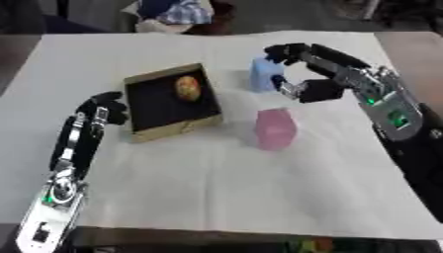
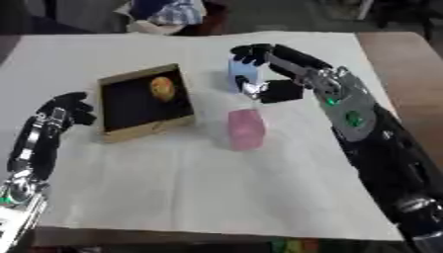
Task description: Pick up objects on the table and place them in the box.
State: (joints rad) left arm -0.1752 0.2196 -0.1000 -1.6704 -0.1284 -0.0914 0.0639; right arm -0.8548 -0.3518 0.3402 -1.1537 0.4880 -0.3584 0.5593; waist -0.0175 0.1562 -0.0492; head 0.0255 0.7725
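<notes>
The right robot hand (image 1: 304,74), reaching in from the right of the frame, has its fingers and thumb open above and in front of the pale blue upright block (image 1: 263,74) at upper centre. The open brown cardboard box (image 1: 172,127) lies left of the block, holding a yellowish round object (image 1: 188,87). The pink block (image 1: 275,128) stands just below, and the left robot hand (image 1: 97,116) hovers with relaxed fingers beside the box's left edge above the white-covered desk (image 1: 216,192).

box (image 1: 144,129): dark inside, holds yellowish round object (image 1: 188,87) | blue block (image 1: 261,75) upright | pink block (image 1: 276,129) nearer
</notes>
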